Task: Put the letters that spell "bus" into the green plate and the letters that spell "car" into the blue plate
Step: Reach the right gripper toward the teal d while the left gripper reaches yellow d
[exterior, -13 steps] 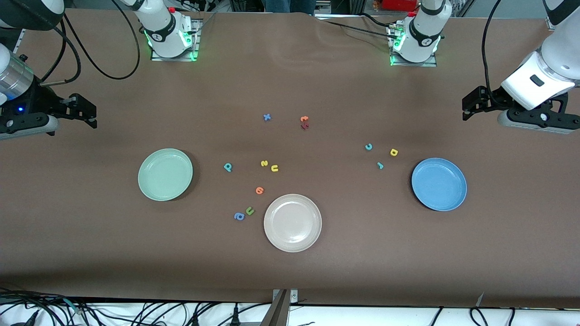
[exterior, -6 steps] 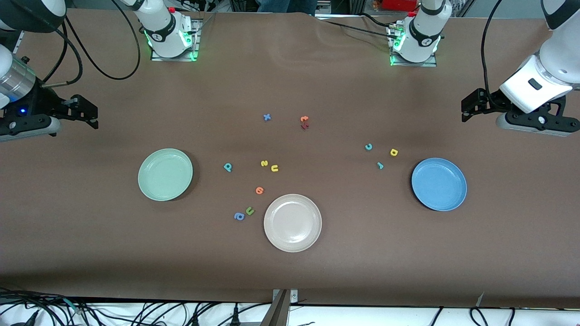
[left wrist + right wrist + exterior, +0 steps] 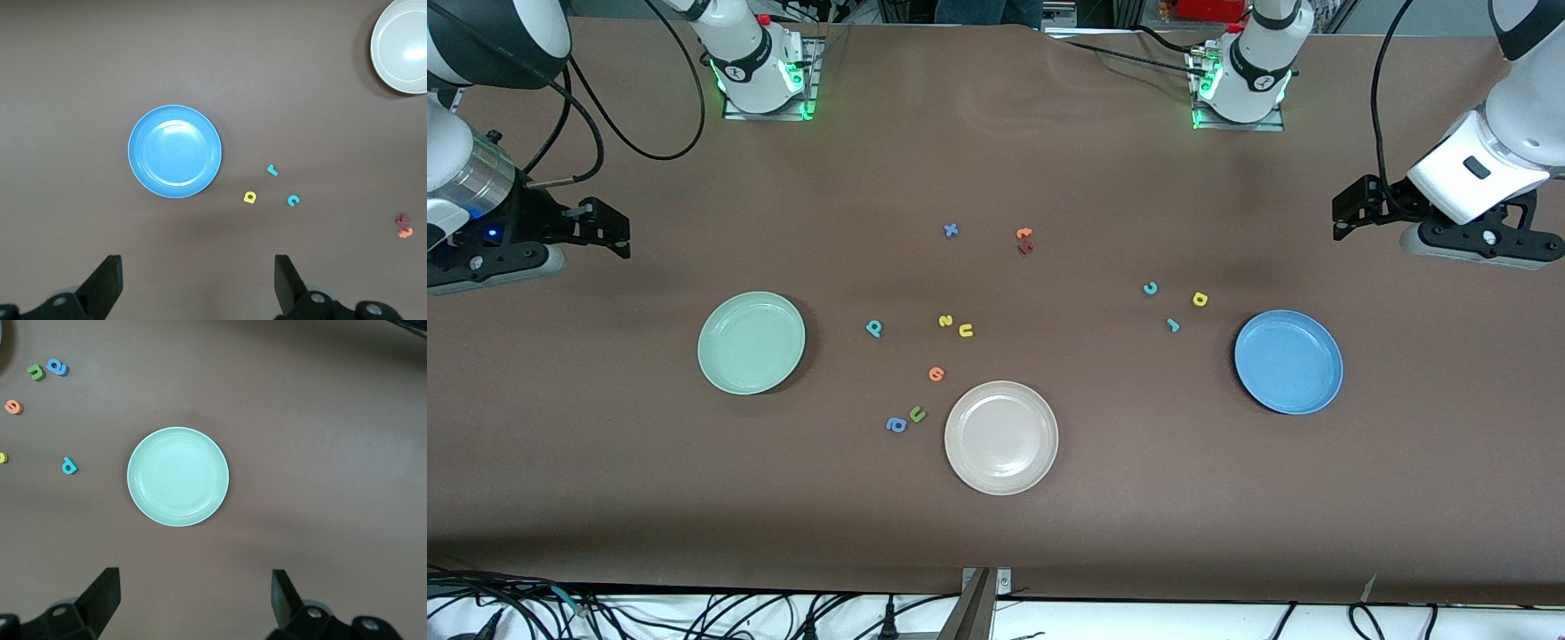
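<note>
The green plate point(image 3: 751, 342) point(image 3: 178, 477) lies toward the right arm's end of the table and holds nothing. The blue plate point(image 3: 1288, 362) point(image 3: 175, 151) lies toward the left arm's end, also bare. Between them sit the teal b point(image 3: 874, 328) point(image 3: 69, 465), a yellow letter point(image 3: 945, 321) and a yellow u point(image 3: 966, 331). Beside the blue plate are the teal c point(image 3: 1151, 288) point(image 3: 293, 199), yellow a point(image 3: 1200, 300) point(image 3: 249, 197) and teal r point(image 3: 1173, 325) point(image 3: 271, 169). My right gripper point(image 3: 609, 229) point(image 3: 193, 577) hangs open over bare table beside the green plate. My left gripper point(image 3: 1343, 213) point(image 3: 198, 263) hangs open over bare table beside the blue plate.
A beige-white plate point(image 3: 1001, 437) point(image 3: 403, 47) lies nearest the front camera. An orange round letter point(image 3: 935, 374), a green u point(image 3: 917, 413) and a blue a point(image 3: 896, 425) sit beside it. A blue x point(image 3: 951, 230) and orange and red letters point(image 3: 1024, 240) lie toward the bases.
My right gripper has drifted a little toward the green plate. The left arm shifted very slightly early on, then held still. No letter or plate has moved.
</note>
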`<state>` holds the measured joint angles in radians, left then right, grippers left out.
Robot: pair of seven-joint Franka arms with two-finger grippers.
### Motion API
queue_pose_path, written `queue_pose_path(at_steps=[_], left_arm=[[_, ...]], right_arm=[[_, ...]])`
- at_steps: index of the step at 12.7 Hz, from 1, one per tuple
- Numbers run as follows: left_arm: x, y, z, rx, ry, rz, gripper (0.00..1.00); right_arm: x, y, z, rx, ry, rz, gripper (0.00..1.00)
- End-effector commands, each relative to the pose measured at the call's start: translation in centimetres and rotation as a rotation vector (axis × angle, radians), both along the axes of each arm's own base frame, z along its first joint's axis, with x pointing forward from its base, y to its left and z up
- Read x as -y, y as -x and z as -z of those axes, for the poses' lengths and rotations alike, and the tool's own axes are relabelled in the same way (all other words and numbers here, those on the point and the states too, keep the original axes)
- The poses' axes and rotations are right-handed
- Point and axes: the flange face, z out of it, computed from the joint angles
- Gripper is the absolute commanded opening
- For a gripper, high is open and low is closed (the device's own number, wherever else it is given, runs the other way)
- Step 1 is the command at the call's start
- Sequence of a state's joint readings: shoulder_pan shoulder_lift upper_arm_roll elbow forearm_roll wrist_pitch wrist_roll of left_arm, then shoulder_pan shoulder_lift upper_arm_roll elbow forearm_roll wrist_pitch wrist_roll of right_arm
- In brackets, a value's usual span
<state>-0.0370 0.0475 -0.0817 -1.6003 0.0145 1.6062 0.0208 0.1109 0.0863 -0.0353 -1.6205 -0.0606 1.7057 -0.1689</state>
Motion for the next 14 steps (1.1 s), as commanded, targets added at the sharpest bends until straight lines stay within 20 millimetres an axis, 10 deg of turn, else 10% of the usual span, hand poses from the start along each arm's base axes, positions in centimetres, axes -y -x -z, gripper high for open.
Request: queue_pose_path(at_steps=[1, 7, 10, 14], left_arm=[[0.8, -1.6, 3.0, -0.057, 0.001, 0.012, 1.0], [6.3, -4.7, 14.2, -0.168, 0.005, 0.107, 1.0], [10.0, -4.5, 18.2, -0.201, 0.009, 0.221, 1.0], [10.0, -3.6, 22.8, -0.23, 0.016, 0.271, 1.0]], right_arm=[[-0.2, -0.2, 0.2, -0.018, 0.018, -0.04, 1.0], [-0.7, -0.3, 1.6, -0.05, 0.016, -0.101, 1.0], [-3.4, -0.5, 3.1, -0.069, 0.009, -0.244, 1.0], [-9.6, -1.3, 6.3, -0.056, -0.008, -0.352, 1.0]])
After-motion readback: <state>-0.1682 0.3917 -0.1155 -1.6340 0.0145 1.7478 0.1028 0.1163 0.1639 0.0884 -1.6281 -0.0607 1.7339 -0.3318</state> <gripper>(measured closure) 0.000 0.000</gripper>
